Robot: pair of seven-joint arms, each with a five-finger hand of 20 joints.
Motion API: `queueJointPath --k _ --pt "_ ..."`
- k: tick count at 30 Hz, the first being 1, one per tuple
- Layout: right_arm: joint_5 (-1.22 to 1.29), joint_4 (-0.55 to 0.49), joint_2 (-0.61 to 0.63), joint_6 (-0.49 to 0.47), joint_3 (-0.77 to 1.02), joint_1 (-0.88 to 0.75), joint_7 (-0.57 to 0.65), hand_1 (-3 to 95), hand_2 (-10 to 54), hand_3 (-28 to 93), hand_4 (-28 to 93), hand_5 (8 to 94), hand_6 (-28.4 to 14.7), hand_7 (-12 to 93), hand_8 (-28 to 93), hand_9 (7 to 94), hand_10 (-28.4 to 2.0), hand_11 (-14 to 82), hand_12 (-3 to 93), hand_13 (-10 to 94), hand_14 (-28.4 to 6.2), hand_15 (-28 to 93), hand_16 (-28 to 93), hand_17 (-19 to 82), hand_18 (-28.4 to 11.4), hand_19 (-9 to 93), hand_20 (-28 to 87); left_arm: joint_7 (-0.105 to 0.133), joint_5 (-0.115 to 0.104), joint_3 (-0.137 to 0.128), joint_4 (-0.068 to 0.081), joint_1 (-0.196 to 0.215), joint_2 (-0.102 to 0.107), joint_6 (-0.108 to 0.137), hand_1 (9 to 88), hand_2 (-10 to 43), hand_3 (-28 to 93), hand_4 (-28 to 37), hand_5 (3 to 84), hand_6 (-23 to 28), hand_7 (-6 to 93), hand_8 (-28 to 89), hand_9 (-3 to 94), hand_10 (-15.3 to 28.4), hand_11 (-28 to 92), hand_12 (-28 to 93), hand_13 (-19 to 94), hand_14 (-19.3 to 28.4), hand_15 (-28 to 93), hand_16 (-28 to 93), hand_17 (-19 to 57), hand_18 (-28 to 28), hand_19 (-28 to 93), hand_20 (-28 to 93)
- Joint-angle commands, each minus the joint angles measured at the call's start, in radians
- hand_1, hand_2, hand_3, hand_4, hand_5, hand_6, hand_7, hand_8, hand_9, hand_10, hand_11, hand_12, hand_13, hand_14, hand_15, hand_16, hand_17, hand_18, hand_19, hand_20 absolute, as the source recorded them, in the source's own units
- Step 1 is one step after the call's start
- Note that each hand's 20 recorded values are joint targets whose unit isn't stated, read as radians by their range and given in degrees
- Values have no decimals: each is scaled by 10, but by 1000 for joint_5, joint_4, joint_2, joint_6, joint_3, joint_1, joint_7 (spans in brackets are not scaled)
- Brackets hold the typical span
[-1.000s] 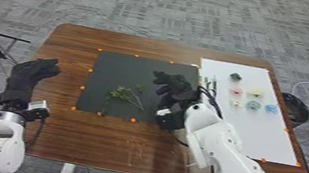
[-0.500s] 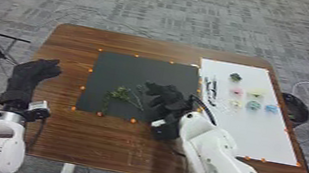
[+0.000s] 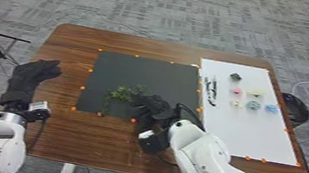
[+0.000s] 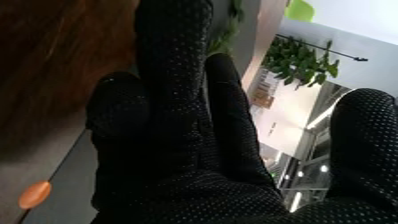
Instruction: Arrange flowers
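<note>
While your right hand (image 3: 153, 105) sits low at the right side of the greenery (image 3: 120, 94), treat the step as setting the green base; that is a judgement, the flower heads being all on the white board. Come at the stems from the side, fingers flat and low, so you don't snag the leaves; nudge or pinch one stem near its bare part, lift only a little, lay it down along the bunch, then let go fully before backing off; thin stems will likely cling to glove fabric or roll, so a hasty exit could drag the whole bunch askew.

Right hand: released, fingers mostly straight, thumb standing well away from them; greenery shows just past the fingers in the wrist view; no grasp seen, whether a fingertip touches a leaf you cannot tell. Left hand (image 3: 34, 73): waiting over the left side of the counter (image 3: 105, 142), fingers extended, nothing in it.

Places in the head view: greenery on the lower middle of the black mat (image 3: 149, 68); pink flower (image 3: 237, 91), pale yellow flower (image 3: 255, 92) and blue flower (image 3: 271, 108) right of centre on the white board (image 3: 259, 140); dark green piece (image 3: 235, 77) above them; long slim dark pieces (image 3: 210, 91) near the board's left edge; leave those be until the greenery lies settled.
</note>
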Motion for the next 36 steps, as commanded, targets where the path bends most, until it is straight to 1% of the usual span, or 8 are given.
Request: queueJointPath --k 1,4,6,7,16,23,27,36 --pt "1 -20 8 42 28 19 -24 199 60 474 -58 565 -75 45 -36 645 -205 85 132 877 -101 360 308 603 -133 833 314 -8 2 -5 -8 11 -7 -5 263 84 666 -254 573 32 152 -65 546 151 220 144 452 187 256 22 113 125 133 227" --pt "-26 -8 13 81 41 38 -37 199 59 477 -56 570 -75 47 -36 651 -205 85 134 877 -99 367 309 601 -134 840 318 -8 2 -2 -7 11 -9 -10 263 84 666 -253 573 32 152 -65 547 151 220 143 452 188 255 22 113 125 133 226" --pt "-32 8 12 76 52 47 -29 196 59 482 -55 573 -74 47 -36 653 -203 86 136 878 -96 370 310 601 -134 842 319 -8 0 1 -7 11 -9 -10 263 84 666 -253 573 32 152 -65 547 151 219 143 452 187 255 22 113 125 133 227" --pt "-37 17 15 85 50 52 -28 196 58 483 -56 574 -74 47 -36 653 -203 86 137 878 -96 371 310 601 -134 842 319 -8 2 4 -3 5 -8 -13 263 84 665 -253 573 32 152 -65 546 151 220 143 452 187 255 22 113 125 133 226" --pt "-86 106 -7 22 34 46 7 197 59 479 -57 566 -74 45 -36 634 -201 80 136 872 -100 370 308 598 -135 844 320 -7 4 7 -1 0 -9 -18 264 85 664 -252 573 33 151 -65 546 151 220 144 452 189 255 22 113 125 132 226" --pt "-63 88 -5 -11 5 34 3 198 59 478 -57 560 -74 43 -36 627 -202 79 133 870 -102 369 306 593 -136 845 319 -6 3 7 -2 0 -10 -19 264 84 664 -252 573 32 152 -65 546 152 220 144 451 188 254 22 113 124 132 226" --pt "-49 72 -6 -19 -13 32 -1 197 59 480 -57 560 -73 43 -36 625 -201 79 132 871 -101 368 304 593 -137 845 318 -8 4 4 -2 2 -12 -23 264 84 664 -253 573 32 151 -65 546 152 220 144 451 188 254 22 113 125 133 226" --pt "-38 50 -4 -27 -31 27 1 198 61 480 -60 559 -74 43 -36 626 -201 80 133 871 -100 367 304 591 -136 845 318 -7 4 4 -5 9 -15 -23 264 83 665 -253 573 32 152 -65 546 151 220 144 452 188 254 23 113 125 133 225"
